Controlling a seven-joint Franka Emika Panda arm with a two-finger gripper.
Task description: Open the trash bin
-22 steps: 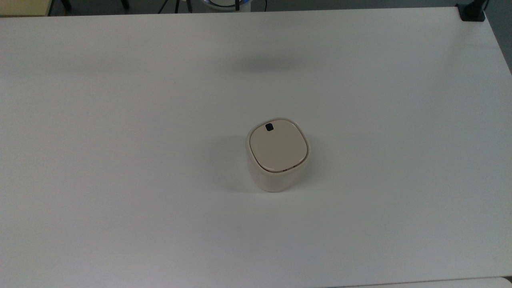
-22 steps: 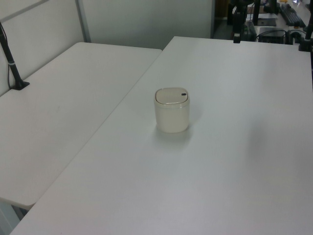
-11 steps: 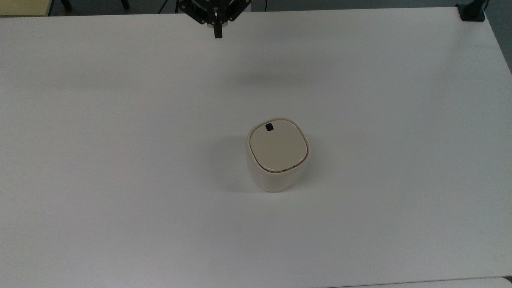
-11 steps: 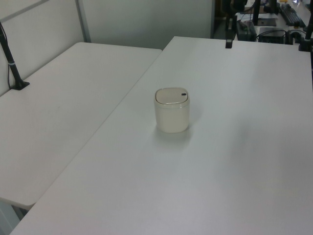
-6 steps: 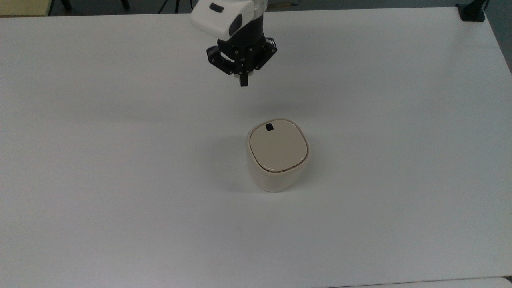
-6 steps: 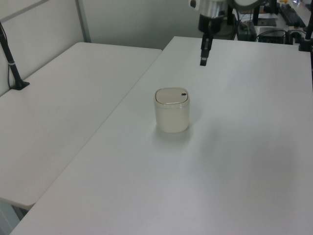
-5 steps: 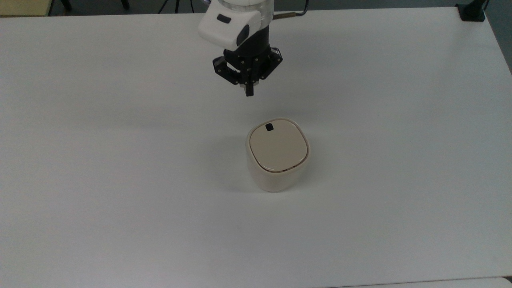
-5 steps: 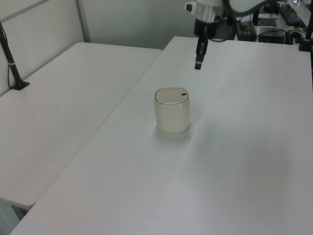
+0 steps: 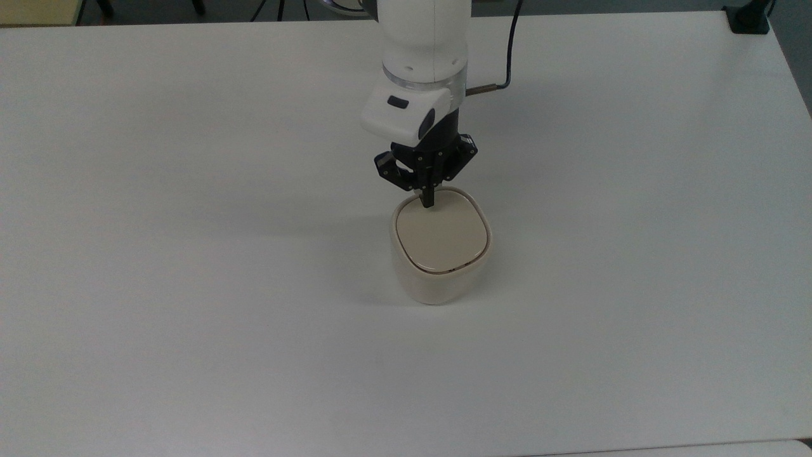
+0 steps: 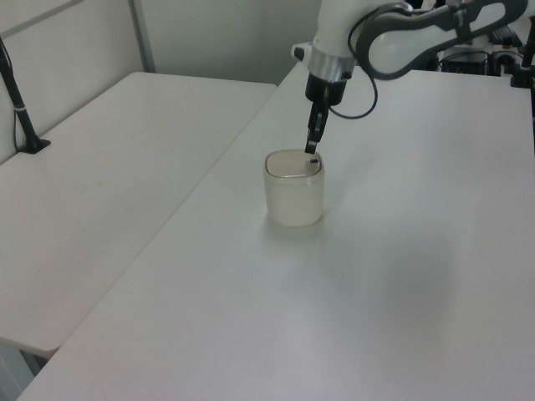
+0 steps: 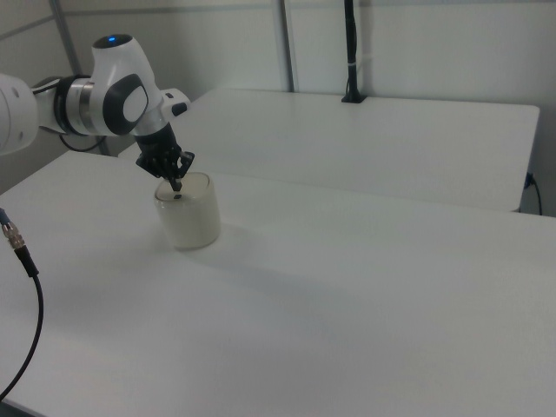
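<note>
The trash bin point(image 9: 438, 279) point(image 10: 294, 200) point(image 11: 189, 219) is a small cream-white tub standing near the middle of the white table. Its flat beige lid point(image 9: 442, 238) lies closed. My gripper point(image 9: 429, 204) point(image 10: 311, 149) point(image 11: 177, 188) points straight down with its black fingers shut together. Their tip sits at the lid's far edge in the top view, right over the spot of the small black button, which the tip covers there. In the left view the button point(image 10: 313, 161) shows just below the tip. I cannot tell whether the tip touches it.
The white table point(image 9: 190, 254) spreads wide around the bin. A second white table point(image 10: 100, 184) adjoins it at the left view's left. A black cable point(image 9: 510, 51) hangs off the arm. A black clamp point(image 9: 748, 19) sits at the top view's far right corner.
The arm came in from the top view's far edge and came down toward the bin. The shut fingertips now stand over the lid's button. The bin and lid have not moved.
</note>
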